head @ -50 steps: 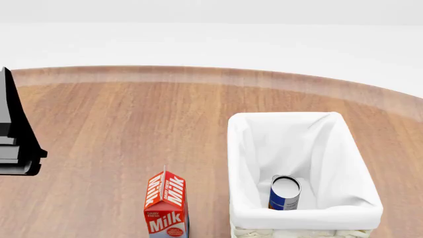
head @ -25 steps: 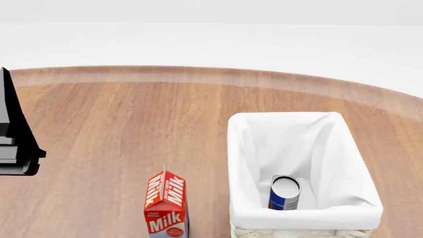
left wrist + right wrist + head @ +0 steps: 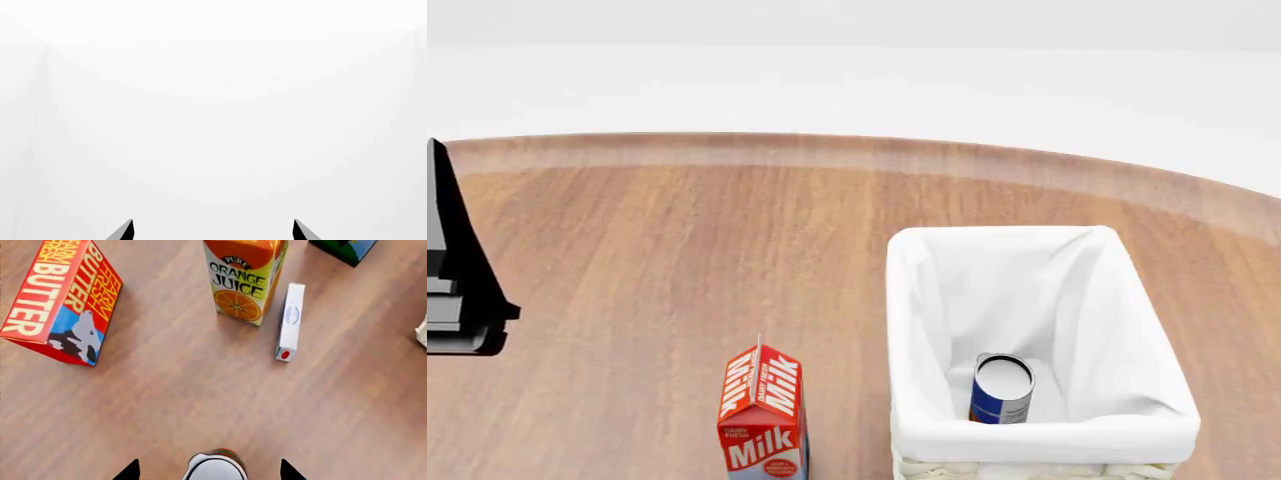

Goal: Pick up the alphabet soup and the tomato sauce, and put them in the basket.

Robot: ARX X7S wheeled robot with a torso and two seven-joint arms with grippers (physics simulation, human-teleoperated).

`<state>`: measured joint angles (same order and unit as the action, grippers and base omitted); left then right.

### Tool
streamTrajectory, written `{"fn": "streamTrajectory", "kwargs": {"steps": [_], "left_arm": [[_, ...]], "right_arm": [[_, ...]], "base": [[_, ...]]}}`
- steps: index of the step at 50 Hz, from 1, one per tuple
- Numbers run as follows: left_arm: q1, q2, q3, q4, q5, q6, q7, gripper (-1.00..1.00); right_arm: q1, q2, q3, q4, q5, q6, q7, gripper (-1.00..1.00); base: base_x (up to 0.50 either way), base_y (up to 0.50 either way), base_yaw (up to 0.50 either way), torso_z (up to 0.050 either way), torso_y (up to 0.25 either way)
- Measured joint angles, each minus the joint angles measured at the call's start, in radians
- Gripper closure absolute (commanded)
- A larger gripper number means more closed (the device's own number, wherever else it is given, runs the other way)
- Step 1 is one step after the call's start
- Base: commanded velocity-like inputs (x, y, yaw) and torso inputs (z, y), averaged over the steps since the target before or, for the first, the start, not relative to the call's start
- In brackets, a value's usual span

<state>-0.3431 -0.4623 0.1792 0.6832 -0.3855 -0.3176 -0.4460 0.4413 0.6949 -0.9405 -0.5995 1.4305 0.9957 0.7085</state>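
With the alphabet soup [image 3: 1002,389] already in the basket [image 3: 1034,440], the tomato sauce [image 3: 215,467] stood upright between the right gripper's [image 3: 210,471] spread, empty fingers.

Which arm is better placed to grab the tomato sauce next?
Right. The right gripper is open around the tomato sauce; the left gripper faces only blank white.

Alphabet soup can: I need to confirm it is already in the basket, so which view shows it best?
The head view: the alphabet soup stands inside the basket, silver top and blue label visible. The left wrist view shows only white; the right wrist view shows other groceries, not this can.
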Motion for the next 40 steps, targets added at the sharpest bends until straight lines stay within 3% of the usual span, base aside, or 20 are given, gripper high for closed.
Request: {"fn": "streamTrajectory", "kwargs": {"steps": [40], "left_arm": [[0.001, -0.007, 0.004, 0.0, -0.005, 0.004, -0.007, -1.0]], "right_arm": [[-0.077, 0.008, -0.04, 0.046, -0.095, -0.054, -0.071, -1.0]], "base": [[0.0, 0.0, 0.0, 0.0, 0.0]]}}
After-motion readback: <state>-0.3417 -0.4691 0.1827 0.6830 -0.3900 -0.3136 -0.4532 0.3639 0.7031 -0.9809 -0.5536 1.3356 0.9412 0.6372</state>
